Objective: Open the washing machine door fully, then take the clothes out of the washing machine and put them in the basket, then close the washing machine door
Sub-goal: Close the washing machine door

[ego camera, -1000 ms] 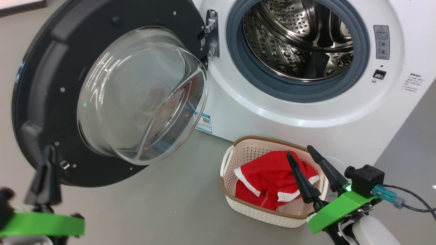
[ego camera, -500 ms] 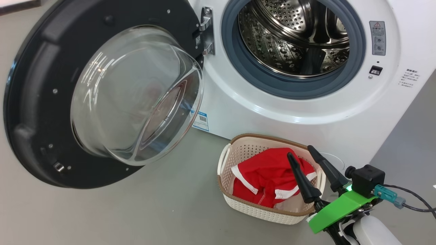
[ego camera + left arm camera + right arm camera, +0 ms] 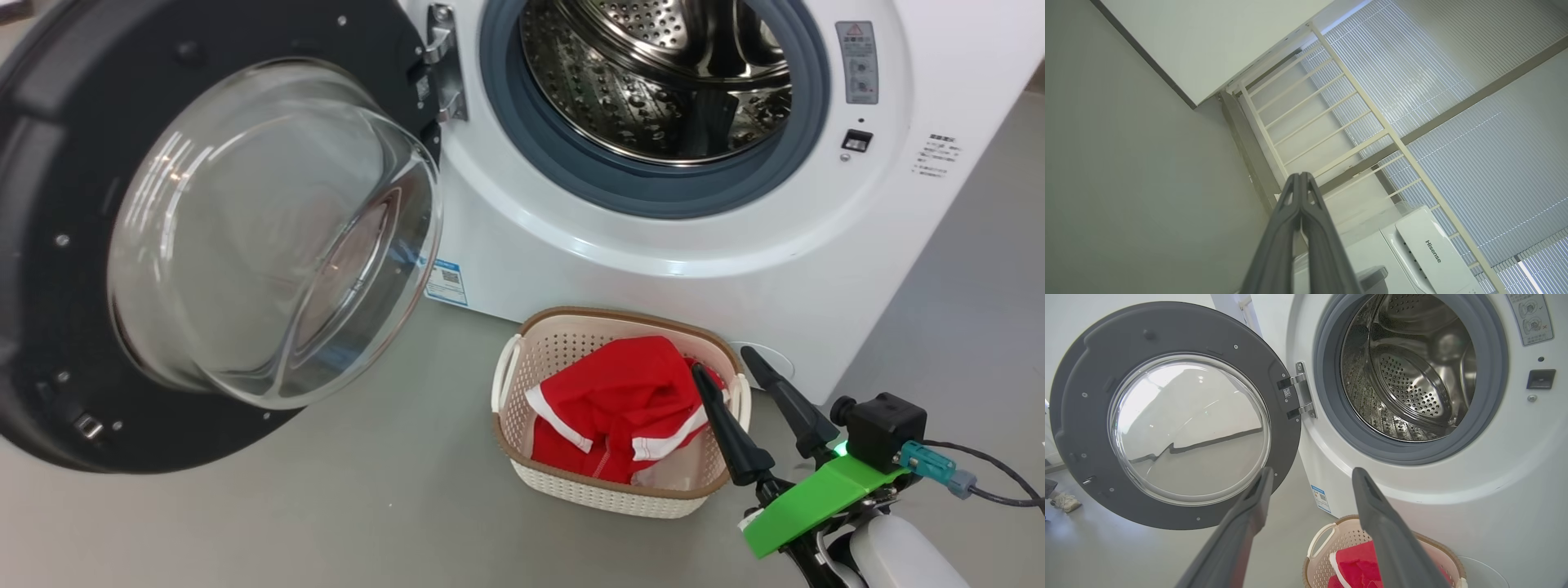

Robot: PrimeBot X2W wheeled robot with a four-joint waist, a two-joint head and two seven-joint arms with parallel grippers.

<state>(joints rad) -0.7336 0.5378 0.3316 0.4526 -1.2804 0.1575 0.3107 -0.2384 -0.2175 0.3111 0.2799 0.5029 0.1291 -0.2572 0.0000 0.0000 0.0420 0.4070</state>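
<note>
Because the washing machine (image 3: 735,269) showed only bare perforated steel in its drum (image 3: 653,73), the unloading looked finished and the step in hand was probably shutting it. The washing machine door (image 3: 49,327) stood swung wide on the robot's left, its inner face and bulging glass bowl turned toward the camera and its hinge (image 3: 441,57) beside the grey rubber ring. On the floor, close against the machine's front and below the opening, sat the basket (image 3: 600,313), and the clothes (image 3: 604,392) lay bunched inside it, red with white trim, nothing trailing over the rim. The right gripper (image 3: 722,359) hung just beside the basket's right end with its fingers spread and nothing between them. In the left wrist view the left gripper (image 3: 1300,177) had its fingers pressed together, empty, and pointed up at a white railing and blinds, away from the door. To close well, the push should land on the black rim at the free edge, far from the hinge, and not on the glass. Pressed-together fingers would make a firm blunt pusher. The arc should run smoothly, above the basket, and end in a steady press until the small latch (image 3: 86,425) seats in the slot (image 3: 857,140).
</note>
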